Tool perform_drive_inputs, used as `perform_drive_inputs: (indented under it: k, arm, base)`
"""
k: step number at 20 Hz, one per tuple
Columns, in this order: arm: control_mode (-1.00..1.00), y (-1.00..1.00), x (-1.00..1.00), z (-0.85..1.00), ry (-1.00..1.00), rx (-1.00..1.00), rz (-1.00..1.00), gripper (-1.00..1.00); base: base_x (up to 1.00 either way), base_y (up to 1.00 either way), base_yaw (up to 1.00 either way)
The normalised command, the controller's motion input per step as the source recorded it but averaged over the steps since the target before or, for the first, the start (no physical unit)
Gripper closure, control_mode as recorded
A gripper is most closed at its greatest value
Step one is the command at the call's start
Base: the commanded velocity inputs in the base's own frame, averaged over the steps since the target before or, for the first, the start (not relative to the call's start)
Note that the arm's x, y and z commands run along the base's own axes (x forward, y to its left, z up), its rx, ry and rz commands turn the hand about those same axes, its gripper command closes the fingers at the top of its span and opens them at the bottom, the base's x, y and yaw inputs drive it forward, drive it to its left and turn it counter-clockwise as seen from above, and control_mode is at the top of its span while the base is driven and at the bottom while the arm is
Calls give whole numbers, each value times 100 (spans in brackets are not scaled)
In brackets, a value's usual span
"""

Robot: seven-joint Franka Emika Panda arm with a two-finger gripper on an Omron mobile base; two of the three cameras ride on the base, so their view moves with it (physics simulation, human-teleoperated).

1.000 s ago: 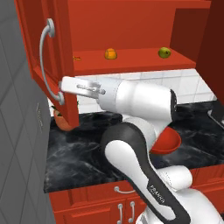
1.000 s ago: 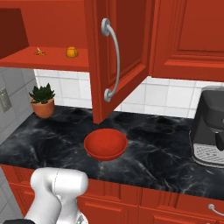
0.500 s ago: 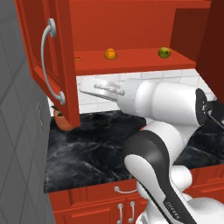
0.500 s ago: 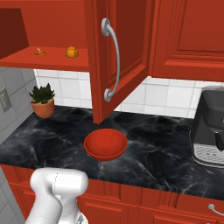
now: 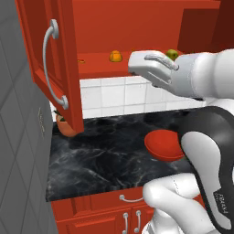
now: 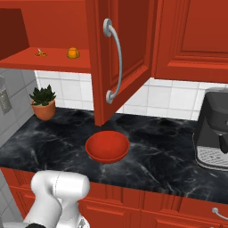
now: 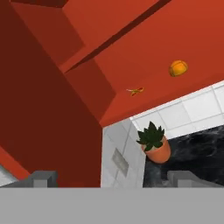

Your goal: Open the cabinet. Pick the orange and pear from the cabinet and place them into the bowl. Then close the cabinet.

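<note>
The red cabinet (image 5: pixel 68 87) stands open, with its left door swung out and its right door (image 6: pixel 133 53) swung out too. On its shelf the orange (image 5: pixel 115 55) (image 6: pixel 73 53) (image 7: pixel 179 68) sits left of the yellow-green pear (image 5: pixel 172 54). My gripper (image 5: pixel 132 65) (image 7: pixel 111 179) hovers at shelf height, just right of the orange and in front of the pear. It is open and holds nothing. The red bowl (image 5: pixel 163 144) (image 6: pixel 107 147) rests on the black counter below.
A potted plant (image 6: pixel 43 104) (image 7: pixel 154 144) stands at the counter's left end by the grey wall. A small orange scrap (image 6: pixel 41 53) (image 7: pixel 136 91) lies on the shelf left of the orange. A coffee machine (image 6: pixel 213 129) occupies the right end.
My hand has swung away from the left door, moving right and up to shelf level. The jaws stay wide. Fruit, bowl and doors have not moved.
</note>
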Motion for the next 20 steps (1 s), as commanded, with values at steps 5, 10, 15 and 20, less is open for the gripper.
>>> perform_drive_inputs:
  k: [5,10,15,20]
  arm:
    - [-100,-43,0,-9,-1,-14,-9,-100]
    - [-100,1,0,-24,-2,-19,0,-100]
    - [-100,0,0,-3,-11,-10,0,-100]
    - [-100,-15,0,0,-13,-1,0,-100]
  base:
    - [0,0,0]
    - [0,0,0]
    - [0,0,0]
    - [0,0,0]
